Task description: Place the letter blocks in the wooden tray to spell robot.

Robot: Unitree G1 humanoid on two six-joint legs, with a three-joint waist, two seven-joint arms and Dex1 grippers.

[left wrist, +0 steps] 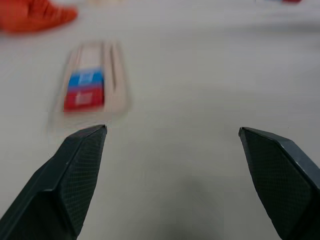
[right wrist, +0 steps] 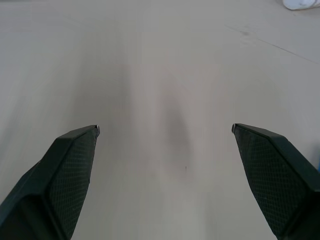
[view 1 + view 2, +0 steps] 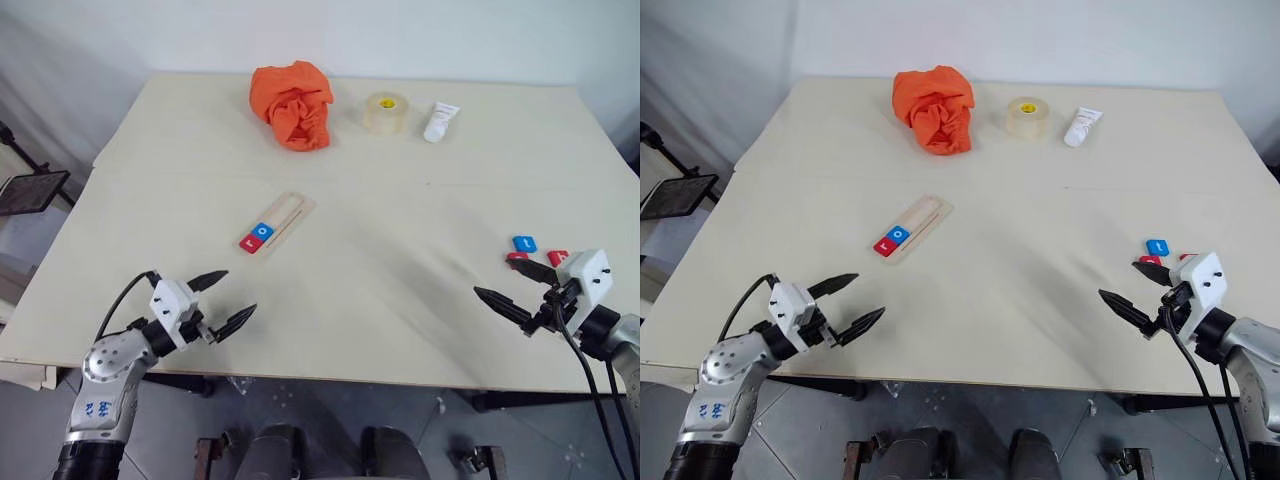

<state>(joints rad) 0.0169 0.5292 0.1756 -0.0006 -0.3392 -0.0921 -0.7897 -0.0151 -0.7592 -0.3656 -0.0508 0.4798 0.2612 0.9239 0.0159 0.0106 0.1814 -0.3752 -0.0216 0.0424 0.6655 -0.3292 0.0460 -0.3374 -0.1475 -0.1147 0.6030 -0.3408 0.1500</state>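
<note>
Both jaws stand wide apart and empty. Your left gripper (image 3: 222, 297) hovers over the near left part of the surface (image 3: 400, 200), pointing toward the wooden tray (image 3: 277, 223). Your right gripper (image 3: 512, 284) hangs over the near right edge, pointing inward across bare tabletop.

Tray lies at a slant, left of centre. Two letter blocks sit in its near end, touching each other: a red block (image 3: 249, 242) at the very end (white letter looks like r) and a blue block (image 3: 263, 231) just beyond it with an o. Rest of the groove is bare wood. Left wrist view has the same pair, red nearest the fingers (image 1: 65, 190), blurred.

Other blocks are well apart from the tray, on the right side just beyond your right gripper: a loose blue block (image 3: 524, 244), a red one (image 3: 557, 258) beside it, and another red one (image 3: 517, 259) partly hidden behind the gripper's upper finger. The blue one's letter looks like t; letters on the two red ones are hard to read.

Far edge of the surface: crumpled orange cloth (image 3: 293, 104), roll of clear tape (image 3: 385, 113), white tube (image 3: 440, 122), in a row from left to right.
</note>
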